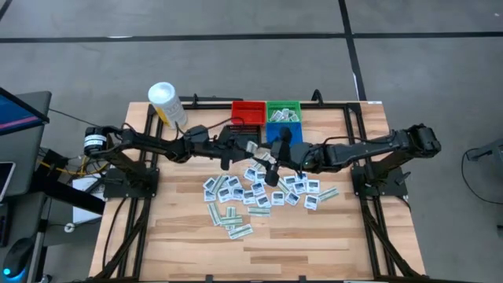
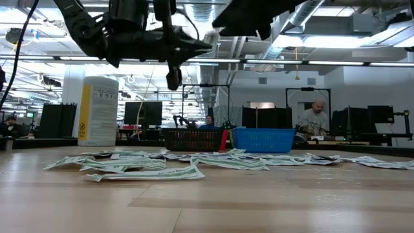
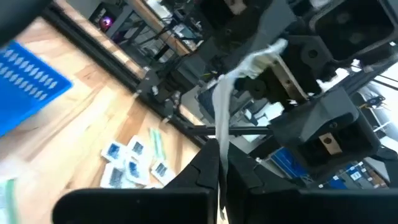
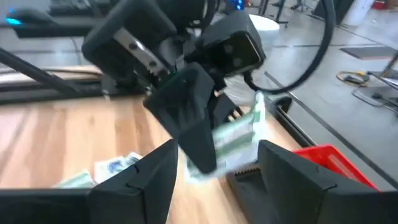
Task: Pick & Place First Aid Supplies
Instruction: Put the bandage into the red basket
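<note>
We are looking down on a wooden table [image 1: 314, 236] where the two arms are meeting near the middle, just in front of the bins. The left end effector [image 1: 253, 148] is reaching in from the left with its fingers pressed together, pinching a narrow pale green-white strip [image 3: 221, 124]; in the left wrist view the strip is standing up from between the closed fingers and bending over at its free end. The right end effector [image 4: 214, 163] is facing it from the right with its fingers partly open, one on each side of that same strip [image 4: 239, 140], and we cannot tell whether either finger is touching it. Both end effectors are hanging above the table, not resting on it.

The rest of the first aid supplies [image 1: 263, 192] are lying scattered flat on the table below and in front of the arms: square white packets with blue print clustered in the middle, more green-white strips toward the front left. A few more packets are lying in the green bin [image 1: 284, 112]. Beside it are sitting the red bin [image 1: 248, 112] and, in front, the blue bin [image 1: 277, 132]. A white tub [image 1: 167, 103] with a yellow label is standing at the table's far left corner.
</note>
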